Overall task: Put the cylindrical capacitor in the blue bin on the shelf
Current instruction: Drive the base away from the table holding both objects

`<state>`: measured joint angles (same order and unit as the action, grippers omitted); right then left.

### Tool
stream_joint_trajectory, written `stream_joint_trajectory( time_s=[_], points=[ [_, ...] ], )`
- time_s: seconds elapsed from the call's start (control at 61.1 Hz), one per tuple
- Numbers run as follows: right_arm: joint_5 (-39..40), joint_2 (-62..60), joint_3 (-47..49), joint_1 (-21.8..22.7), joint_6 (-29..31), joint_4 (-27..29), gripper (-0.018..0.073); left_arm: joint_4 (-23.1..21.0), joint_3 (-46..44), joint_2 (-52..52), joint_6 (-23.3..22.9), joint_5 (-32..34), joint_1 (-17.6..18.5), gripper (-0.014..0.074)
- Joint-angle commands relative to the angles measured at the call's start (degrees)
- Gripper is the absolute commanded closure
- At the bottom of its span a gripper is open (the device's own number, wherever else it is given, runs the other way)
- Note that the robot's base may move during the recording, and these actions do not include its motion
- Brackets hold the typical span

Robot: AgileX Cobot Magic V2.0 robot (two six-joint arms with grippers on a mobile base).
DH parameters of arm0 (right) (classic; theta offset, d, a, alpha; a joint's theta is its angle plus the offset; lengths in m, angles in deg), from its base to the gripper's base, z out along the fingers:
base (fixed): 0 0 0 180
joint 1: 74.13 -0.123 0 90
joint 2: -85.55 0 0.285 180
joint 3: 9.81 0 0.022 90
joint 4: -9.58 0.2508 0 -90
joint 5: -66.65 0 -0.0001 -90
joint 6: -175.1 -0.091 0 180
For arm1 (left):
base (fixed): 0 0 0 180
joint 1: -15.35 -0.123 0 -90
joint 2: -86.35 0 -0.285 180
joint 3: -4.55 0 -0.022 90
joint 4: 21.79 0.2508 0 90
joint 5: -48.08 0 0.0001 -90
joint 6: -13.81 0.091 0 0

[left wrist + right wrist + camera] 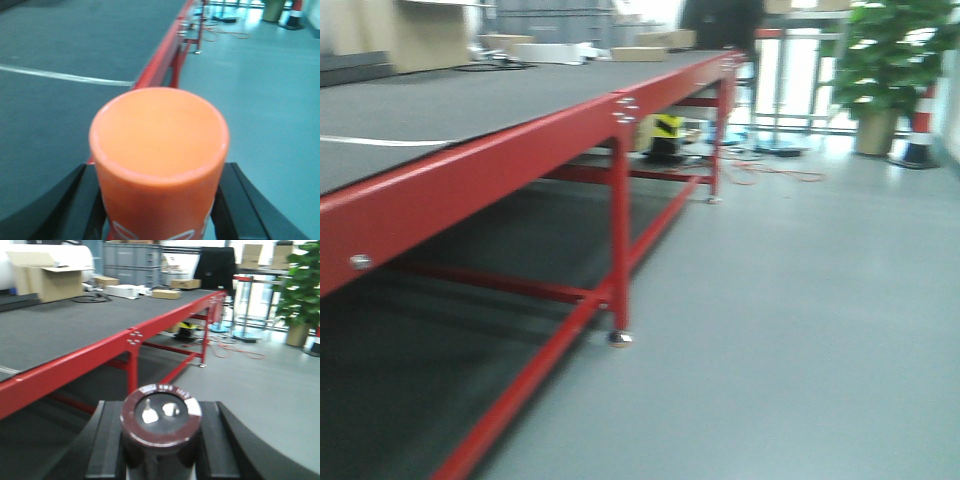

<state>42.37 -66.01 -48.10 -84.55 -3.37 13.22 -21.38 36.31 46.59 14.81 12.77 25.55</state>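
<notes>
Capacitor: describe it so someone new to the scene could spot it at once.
In the right wrist view, find the long red table; in front of it the right tool grips the capacitor. It is a squat dark brown-black cylinder with two pale terminals on top, unlike the orange cylinder in the left tool.

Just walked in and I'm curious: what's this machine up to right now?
A two-armed robot is holding two parts. Its right fingers grip a dark capacitor, terminals up. Its left fingers grip an orange cylinder. It is beside a long red-framed table. No shelf or blue bin shows in any view, so the capacitor is not yet put away.
</notes>
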Motion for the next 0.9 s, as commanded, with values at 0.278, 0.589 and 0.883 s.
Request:
stream_joint_trajectory(
  time_s=[0.278,0.589,0.883],
  points=[
    [1.3,-0.1,-0.1,-0.1,0.0,-0.1,0.0616,0.0,0.0,0.3,0.1,0.8,0.4,0.0707],
    [1.3,-0.1,-0.1,-0.1,0.0,-0.1,0.0616,0.0,0.0,0.3,0.1,0.8,0.4,0.0707],
    [1.3,-0.1,-0.1,-0.1,0.0,-0.1,0.0616,0.0,0.0,0.3,0.1,0.8,0.4,0.0707]
  ],
)
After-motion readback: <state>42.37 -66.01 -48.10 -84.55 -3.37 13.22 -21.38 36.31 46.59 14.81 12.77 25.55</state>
